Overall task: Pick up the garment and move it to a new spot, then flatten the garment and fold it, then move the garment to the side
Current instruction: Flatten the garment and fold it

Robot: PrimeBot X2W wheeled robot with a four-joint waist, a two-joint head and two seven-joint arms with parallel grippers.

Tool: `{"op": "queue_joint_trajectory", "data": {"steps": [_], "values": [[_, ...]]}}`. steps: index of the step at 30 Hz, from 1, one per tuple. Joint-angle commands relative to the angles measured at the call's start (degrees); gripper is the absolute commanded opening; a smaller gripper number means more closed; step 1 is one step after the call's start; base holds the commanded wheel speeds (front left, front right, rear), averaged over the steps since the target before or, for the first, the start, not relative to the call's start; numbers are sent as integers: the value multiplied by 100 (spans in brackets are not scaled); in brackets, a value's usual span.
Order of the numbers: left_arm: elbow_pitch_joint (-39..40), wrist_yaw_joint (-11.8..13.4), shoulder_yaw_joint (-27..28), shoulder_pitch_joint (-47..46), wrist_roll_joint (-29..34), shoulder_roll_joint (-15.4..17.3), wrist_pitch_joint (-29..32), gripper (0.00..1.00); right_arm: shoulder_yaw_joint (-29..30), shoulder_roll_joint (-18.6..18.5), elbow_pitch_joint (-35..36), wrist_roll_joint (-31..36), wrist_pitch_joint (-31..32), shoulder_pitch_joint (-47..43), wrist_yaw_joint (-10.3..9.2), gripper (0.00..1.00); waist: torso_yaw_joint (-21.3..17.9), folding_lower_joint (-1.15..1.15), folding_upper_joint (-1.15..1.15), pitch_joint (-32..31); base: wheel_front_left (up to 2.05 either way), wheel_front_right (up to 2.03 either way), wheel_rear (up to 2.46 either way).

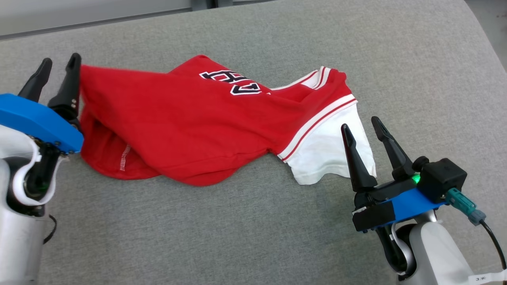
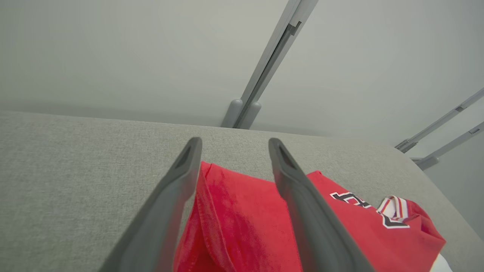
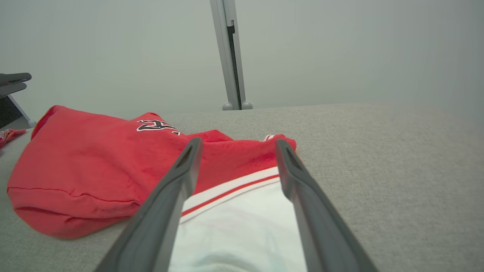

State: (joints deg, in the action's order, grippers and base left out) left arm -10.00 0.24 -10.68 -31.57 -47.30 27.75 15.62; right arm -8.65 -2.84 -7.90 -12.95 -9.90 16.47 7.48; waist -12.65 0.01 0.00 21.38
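The garment (image 1: 178,122) is a red jersey with dark lettering and a white sleeve (image 1: 324,154), lying crumpled on the grey cushion (image 1: 253,237). My left gripper (image 1: 61,59) is open at the garment's left end, its inner finger touching the red hem. In the left wrist view the red cloth (image 2: 242,211) lies low between the spread fingers of that gripper (image 2: 234,141). My right gripper (image 1: 360,123) is open at the white sleeve's right edge. In the right wrist view the sleeve (image 3: 234,230) lies between and below the parted fingers of that gripper (image 3: 238,141), nothing pinched.
The grey cushion runs wide in front of and to the right of the garment. Its far edge (image 1: 119,19) meets a pale wall, and its right edge (image 1: 487,39) curves away. A grey metal post (image 3: 228,56) stands behind the cushion.
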Motion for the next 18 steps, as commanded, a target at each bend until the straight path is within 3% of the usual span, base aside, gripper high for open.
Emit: {"op": "queue_joint_trajectory", "data": {"steps": [1, 8, 18], "values": [[-148, -110, -37, -96, 60, -63, -186, 100, -3, -10, -18, -2, -36, 77, 3, 100, 31, -1, 0, -15, 0, 0, 0], [-178, -324, -65, 338, 104, -496, -1144, 100, 56, -9, 0, 240, 105, -54, 3, 100, 313, -1, 0, -345, 0, 0, 0], [505, -108, -208, 1906, 422, -1167, -2572, 100, 40, -10, 241, 586, 740, -310, 3, 100, 741, -1, 0, -889, 0, 0, 0]]}}
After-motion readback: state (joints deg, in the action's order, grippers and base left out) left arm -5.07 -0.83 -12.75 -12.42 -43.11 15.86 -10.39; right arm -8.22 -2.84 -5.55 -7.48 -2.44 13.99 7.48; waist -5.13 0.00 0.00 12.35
